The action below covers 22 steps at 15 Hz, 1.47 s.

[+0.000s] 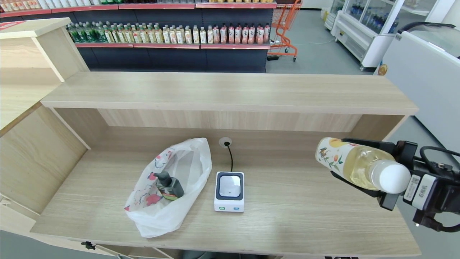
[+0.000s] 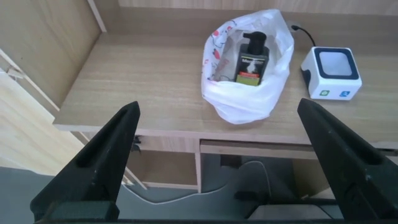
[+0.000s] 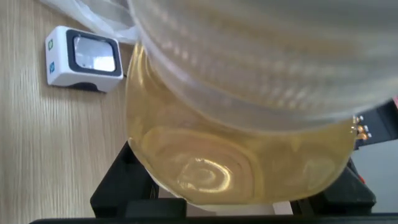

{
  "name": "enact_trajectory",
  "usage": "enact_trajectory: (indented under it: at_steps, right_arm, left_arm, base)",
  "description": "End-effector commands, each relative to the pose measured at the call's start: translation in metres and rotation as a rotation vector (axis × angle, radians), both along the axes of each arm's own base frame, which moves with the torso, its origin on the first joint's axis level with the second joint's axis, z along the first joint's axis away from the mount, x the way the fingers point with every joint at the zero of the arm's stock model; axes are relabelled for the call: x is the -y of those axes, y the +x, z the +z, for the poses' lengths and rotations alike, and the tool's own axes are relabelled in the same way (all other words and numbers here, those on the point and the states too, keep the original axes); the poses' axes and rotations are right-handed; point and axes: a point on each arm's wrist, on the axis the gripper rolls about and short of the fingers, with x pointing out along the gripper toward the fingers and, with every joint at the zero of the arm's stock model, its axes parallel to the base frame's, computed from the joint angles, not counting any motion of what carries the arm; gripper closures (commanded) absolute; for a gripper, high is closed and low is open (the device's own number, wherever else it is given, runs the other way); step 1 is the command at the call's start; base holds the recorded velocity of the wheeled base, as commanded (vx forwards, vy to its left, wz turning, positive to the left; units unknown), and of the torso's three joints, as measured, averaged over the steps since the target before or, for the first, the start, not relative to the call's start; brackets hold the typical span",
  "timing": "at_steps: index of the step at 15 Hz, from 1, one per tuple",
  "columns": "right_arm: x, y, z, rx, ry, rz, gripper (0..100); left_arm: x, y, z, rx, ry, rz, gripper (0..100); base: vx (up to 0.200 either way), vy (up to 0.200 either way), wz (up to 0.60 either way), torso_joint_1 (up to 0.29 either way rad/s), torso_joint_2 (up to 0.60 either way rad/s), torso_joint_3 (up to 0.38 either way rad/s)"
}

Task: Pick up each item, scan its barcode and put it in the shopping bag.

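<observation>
Wooden counter (image 1: 230, 91), stocked shelves (image 1: 169, 36), grey floor (image 1: 316, 46), freezers (image 1: 424, 75).

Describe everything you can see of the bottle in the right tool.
The bottle is clear plastic holding pale yellow liquid, with a rounded white cap and a white label printed with flowers and orange fruit round its bottom end. It lies nearly on its side, cap toward the robot. The right tool is shut on its middle, black fingers above and below, holding it in the air over the right end of the wooden counter; nothing else touches it.
</observation>
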Motion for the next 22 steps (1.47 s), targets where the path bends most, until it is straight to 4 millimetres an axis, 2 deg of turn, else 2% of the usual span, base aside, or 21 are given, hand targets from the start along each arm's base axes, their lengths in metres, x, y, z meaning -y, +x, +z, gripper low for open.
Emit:
enact_trajectory:
  at_steps: [1,5,10,14,16,19,22]
  right_arm:
    - [0.000,-0.003,-0.004,-0.027,0.008,0.007,100]
    - [0.001,-0.012,-0.020,-0.185,0.066,0.028,100]
    - [0.005,-0.014,-0.039,-0.277,0.057,0.049,100]
    - [0.031,-0.017,-0.068,-0.378,0.043,-0.080,100]
    - [0.035,-0.007,-0.078,-0.392,0.015,-0.054,100]
    - [0.033,0.015,-0.085,-0.319,-0.025,0.061,100]
    - [0.027,0.020,-0.092,-0.312,-0.017,0.174,100]
  left_arm:
    - [0.000,0.000,0.000,0.000,-0.002,0.000,0]
    - [0.000,0.000,0.000,0.000,-0.008,0.000,0]
    - [0.000,0.000,0.000,0.000,-0.003,0.000,0]
    - [0.000,0.000,0.000,-0.001,-0.003,0.001,0]
    - [0.000,0.000,0.000,0.000,-0.003,0.001,0]
    - [0.000,0.000,0.000,0.000,-0.003,0.000,0]
    - [0.000,0.000,0.000,0.000,-0.003,0.000,0]
  base:
    - [0.000,0.200,0.00,0.007,0.00,0.007]
    - [0.000,0.200,0.00,0.004,0.00,0.002]
    - [0.000,0.160,0.00,0.002,0.00,0.001]
    - [0.000,0.000,0.00,0.000,0.00,0.000]
    - [0.000,0.000,0.00,0.000,0.00,0.000]
    - [0.000,0.000,0.00,0.000,0.00,0.000]
    - [0.000,0.000,0.00,0.000,0.00,0.000]
